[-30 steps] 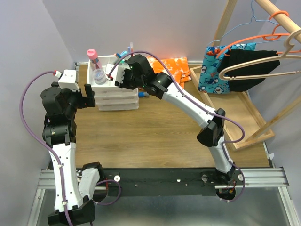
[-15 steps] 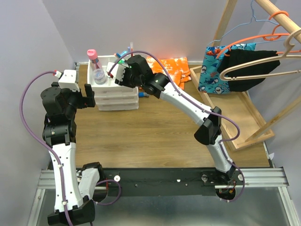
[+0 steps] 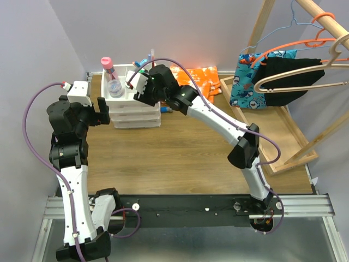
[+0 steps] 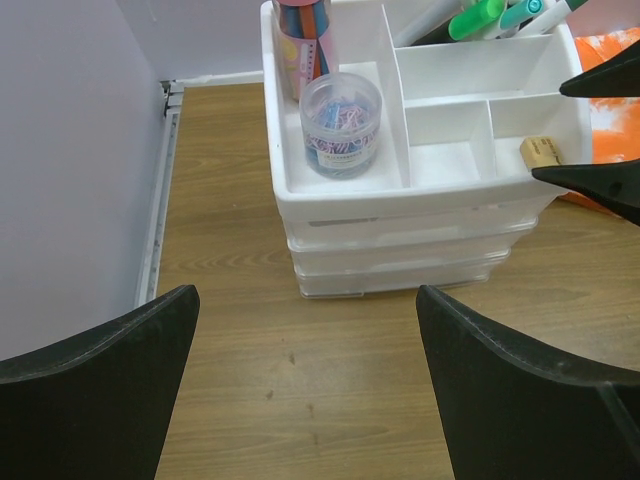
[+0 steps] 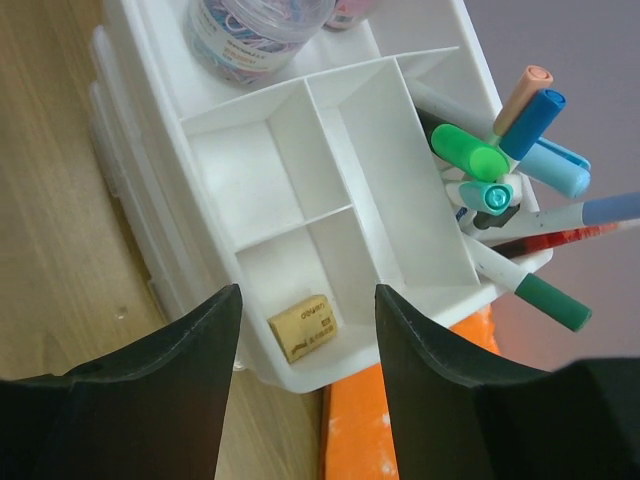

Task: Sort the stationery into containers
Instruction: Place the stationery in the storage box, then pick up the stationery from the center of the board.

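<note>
Moved: in the top view, the right gripper (image 5: pixel 307 295) has edged slightly right over the drawer unit (image 4: pixel 400 225). The shift is small.
Unchanged: we see no change in the left arm, the unit or the things in its top tray.
Right claw: the fingers are spread with nothing between them. It hovers above the front-right corner of the tray.
Left claw: the left gripper (image 4: pixel 305 295) is spread wide and empty. It sits on the left side of the unit, not touching it.
Key relation: the eraser (image 5: pixel 305 325) lies straight below the gap between the right fingers, in the small front-right compartment. Its long axis runs roughly from finger to finger, so a closing grip would meet its short ends.
Already stowed: the pens (image 5: pixel 540 100) and the green-capped marker (image 5: pixel 470 150) stand in the back-right compartment. The pink-capped bottle (image 3: pixel 112 82) stands at the back left, with the jar of paper clips (image 4: pixel 340 125) in front of it.
Still out: a small blue-tipped item (image 3: pixel 166 109) lies on the table just beside the unit's right side, partly under the right arm. We cannot tell what it is.
Nearer arm: the right arm.
Our judgement: the eraser is already in place, so the next move is probably for the right arm to lift clear and turn towards that loose item.
</note>
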Controlling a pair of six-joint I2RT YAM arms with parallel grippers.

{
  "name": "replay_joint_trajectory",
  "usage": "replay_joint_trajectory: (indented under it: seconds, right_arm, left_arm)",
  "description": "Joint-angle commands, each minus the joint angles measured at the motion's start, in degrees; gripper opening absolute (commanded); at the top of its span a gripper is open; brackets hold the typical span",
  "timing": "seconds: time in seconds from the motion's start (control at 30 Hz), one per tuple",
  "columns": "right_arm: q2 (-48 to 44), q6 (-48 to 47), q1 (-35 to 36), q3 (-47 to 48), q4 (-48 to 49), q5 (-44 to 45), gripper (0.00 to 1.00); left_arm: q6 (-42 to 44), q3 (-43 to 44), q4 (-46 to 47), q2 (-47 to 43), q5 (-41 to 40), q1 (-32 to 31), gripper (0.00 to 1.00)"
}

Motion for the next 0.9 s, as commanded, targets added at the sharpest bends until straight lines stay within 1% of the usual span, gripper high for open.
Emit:
replay_joint_trajectory:
  seconds: [0.0,0.03,0.07,0.13,0.17,0.2,0.23,0.27,0.33,0.43,0.57,0.67,0.7,0.8,0.87]
  right_arm:
    - [-10.3,7.3,-4.6,-3.8,-4.7,-10.2,0.63]
    - [-11.7,7.2,-6.0,-5.1,-6.7,-13.8,0.63]
    - [-13.0,5.2,-8.7,-8.1,-8.8,-19.8,0.64]
    - [-15.6,1.4,-11.0,-11.6,-15.2,-24.5,0.64]
    - [-16.0,-3.7,-12.9,-14.4,-17.5,-26.9,0.64]
    - [-16.1,-6.2,-13.6,-15.7,-21.6,-27.3,0.64]
    - [-15.8,-8.4,-14.2,-16.6,-23.4,-27.6,0.64]
    - [-15.4,-12.2,-15.4,-17.5,-24.9,-27.8,0.63]
    - [-13.9,-14.2,-16.5,-19.0,-26.1,-28.2,0.63]
    - [-11.5,-16.5,-17.8,-19.1,-24.1,-28.5,0.62]
    - [-5.9,-15.9,-18.6,-17.9,-18.8,-29.6,0.59]
    - [-4.2,-14.2,-18.9,-19.3,-11.3,-31.9,0.58]
    - [-3.5,-13.9,-18.9,-19.8,-7.2,-32.6,0.58]
    - [-0.9,-13.1,-18.9,-20.8,-1.4,-34.8,0.58]
    - [0.8,-13.2,-19.0,-19.6,-0.3,-35.9,0.57]
  left_arm:
    - [1.1,1.3,-0.9,-1.0,0.0,0.4,0.99]
    - [1.2,1.1,-1.1,-1.1,-0.2,0.4,0.99]
    - [1.3,1.0,-1.2,-1.1,-0.5,0.4,0.99]
    - [1.2,0.6,-0.9,-1.0,-0.7,0.4,0.99]
    - [1.1,0.5,-0.7,-1.0,-0.5,0.4,0.99]
    - [0.9,0.3,-0.5,-0.9,-0.3,0.5,0.99]
    - [0.6,0.3,-0.1,-0.7,0.0,0.4,0.99]
    - [0.4,0.2,0.1,-0.5,0.2,0.4,0.99]
    - [0.4,0.1,0.5,-0.2,0.5,0.4,0.99]
    - [0.4,0.3,0.3,-0.1,0.5,0.5,0.99]
    - [1.1,0.1,-0.2,0.1,0.2,0.7,0.99]
    - [1.8,-0.1,-0.7,0.3,-0.4,0.6,0.99]
    - [2.0,-0.2,-0.7,0.5,-0.5,0.6,0.99]
    - [2.4,-0.3,-1.1,1.0,-0.8,0.6,0.99]
    - [2.7,-0.3,-1.3,1.2,-0.9,0.6,0.99]
